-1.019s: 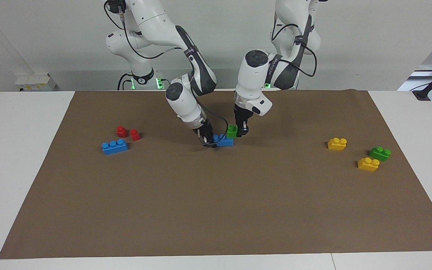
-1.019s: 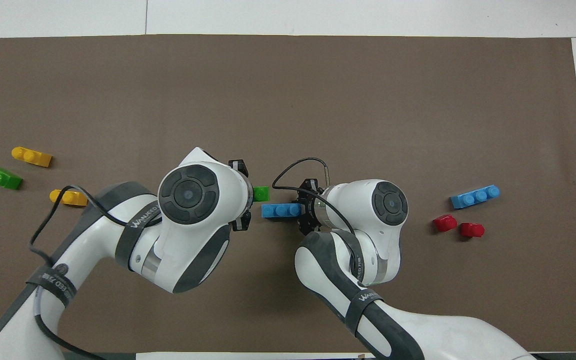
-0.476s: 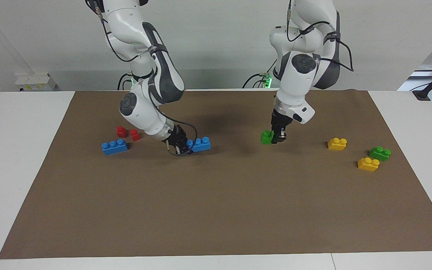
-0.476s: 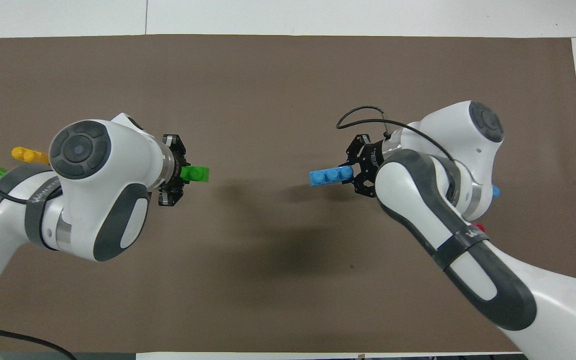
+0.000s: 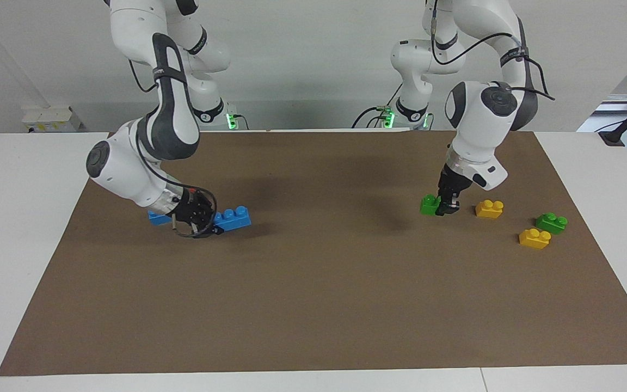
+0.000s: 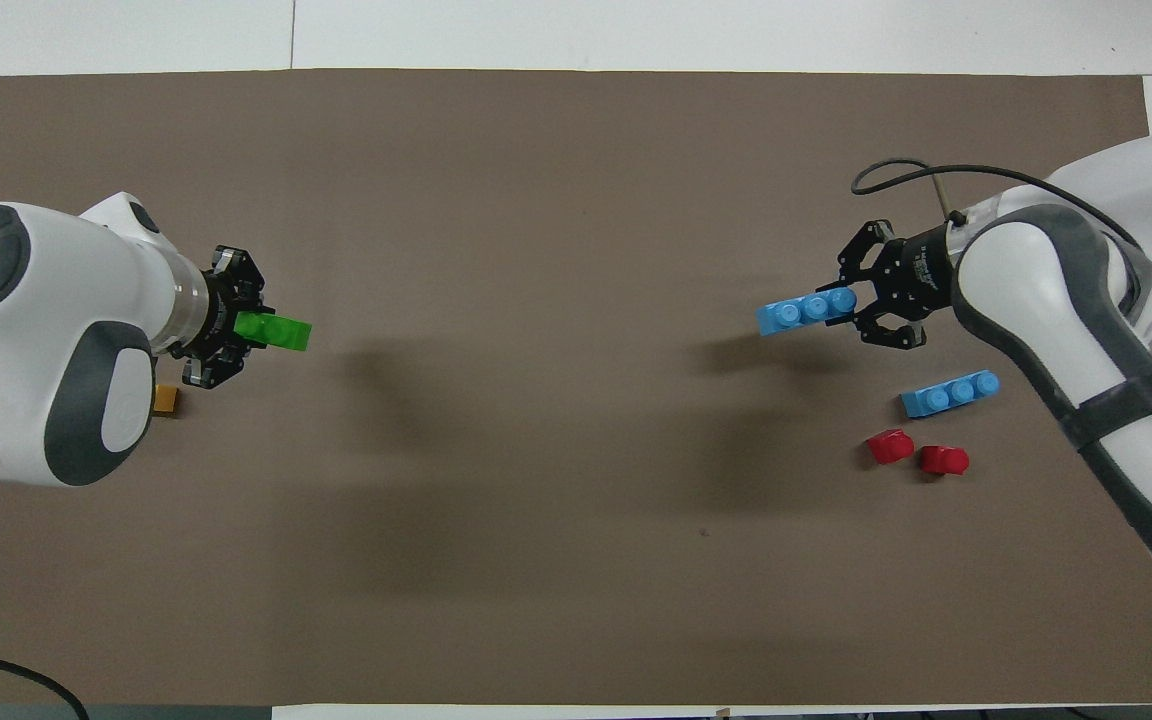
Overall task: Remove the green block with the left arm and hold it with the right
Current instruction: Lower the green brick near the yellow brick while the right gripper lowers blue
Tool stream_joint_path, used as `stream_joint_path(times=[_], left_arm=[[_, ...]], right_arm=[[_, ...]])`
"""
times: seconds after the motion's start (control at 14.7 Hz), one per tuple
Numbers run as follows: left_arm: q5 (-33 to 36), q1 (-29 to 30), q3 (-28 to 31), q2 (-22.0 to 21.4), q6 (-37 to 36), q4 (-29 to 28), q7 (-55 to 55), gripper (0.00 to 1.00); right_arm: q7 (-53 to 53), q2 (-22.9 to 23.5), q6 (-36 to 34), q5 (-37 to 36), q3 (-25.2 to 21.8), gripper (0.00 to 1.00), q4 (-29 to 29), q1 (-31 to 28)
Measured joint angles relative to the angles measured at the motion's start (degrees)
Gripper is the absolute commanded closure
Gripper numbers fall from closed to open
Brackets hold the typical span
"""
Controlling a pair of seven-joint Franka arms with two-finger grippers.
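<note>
Item 1. Green block (image 5: 429, 204): a small bright green brick, clamped at one end in the left pincer (image 5: 446, 208) and carried above the brown mat (image 5: 313, 305) toward the left arm's end of the desk (image 5: 19, 179). In the overhead view the block (image 6: 276, 331) is seen projecting from the left pincer (image 6: 236, 330) toward the mat's middle.

Item 2. Blue brick (image 5: 233, 218): a longer three-stud piece, gripped at one end by the right pincer (image 5: 207, 220), whose fingers are closed on it. It is held over the mat at the right arm's end; it is also seen from above (image 6: 806, 311) in the right pincer (image 6: 861, 310).

Item 3. Second blue brick (image 6: 950, 393): laid on the mat near the right arm, partly hidden by that arm in the facing view.

Item 4. Two red pieces (image 6: 916, 453): set side by side on the mat, nearer to the robots than the second blue brick.

Item 5. Two yellow bricks (image 5: 489, 208) (image 5: 534, 238) and a second green brick (image 5: 551, 222): grouped on the mat at the left arm's end; one yellow brick is just beside the held green block.

The two pincers are well apart, each with its own brick.
</note>
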Motion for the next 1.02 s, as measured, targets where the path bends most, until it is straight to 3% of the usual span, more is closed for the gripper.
stream_joint_path(times=[0.2, 0.48, 1.02], left_arm=[[-0.02, 4.27, 0.0, 0.05, 0.0, -0.02, 10.35, 1.0], [-0.03, 8.66, 0.01, 1.51, 0.82, -0.15, 21.23, 1.0], [-0.03, 13.33, -0.05, 6.84, 8.03, 0.12, 29.35, 1.0]], right_arm=[[-5.28, 1.74, -0.31, -1.68, -0.05, 1.0, -0.32, -5.03], [-6.52, 3.22, 0.07, -1.83, -0.06, 1.0, -1.59, -6.84], [-6.52, 5.31, 4.53, -1.85, -0.11, 1.0, -3.31, -7.57]])
